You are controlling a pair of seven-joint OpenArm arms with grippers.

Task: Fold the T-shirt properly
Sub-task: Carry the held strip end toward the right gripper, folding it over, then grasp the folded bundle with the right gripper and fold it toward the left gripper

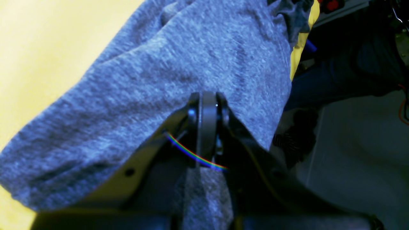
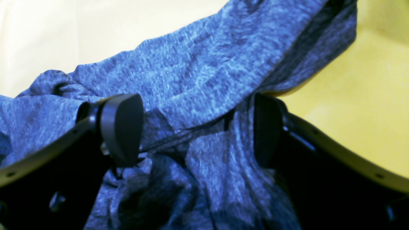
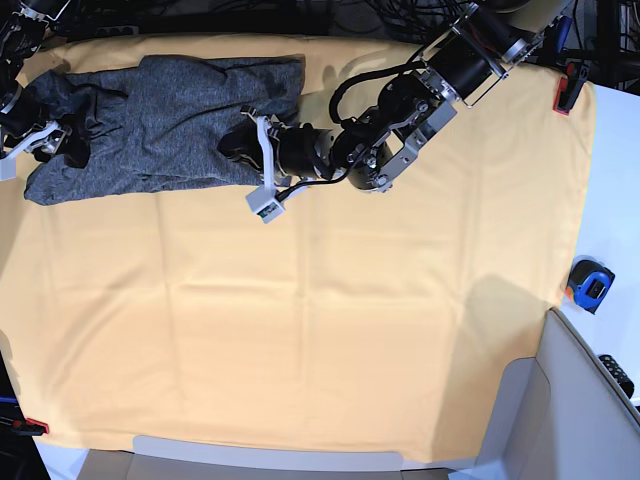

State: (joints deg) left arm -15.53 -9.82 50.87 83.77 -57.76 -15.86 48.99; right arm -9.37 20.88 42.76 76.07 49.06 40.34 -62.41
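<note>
The dark-grey heathered T-shirt (image 3: 160, 125) lies bunched and wrinkled at the far left of the yellow-orange cloth (image 3: 330, 330). My left gripper (image 3: 236, 146) is at the shirt's right edge. In the left wrist view it (image 1: 207, 103) is shut on the shirt's fabric (image 1: 179, 64), which also shows between the finger bases. My right gripper (image 3: 68, 147) is at the shirt's left end. In the right wrist view it (image 2: 195, 127) is open, with its jaws wide apart and folds of the shirt (image 2: 204, 80) lying between the fingers (image 2: 123, 127).
The left arm (image 3: 420, 100) reaches in from the top right across the cloth. A blue-and-orange tape measure (image 3: 590, 284) lies on the white surface at the right. A red clamp (image 3: 568, 92) holds the cloth's far right corner. A grey panel (image 3: 570, 410) stands at the bottom right.
</note>
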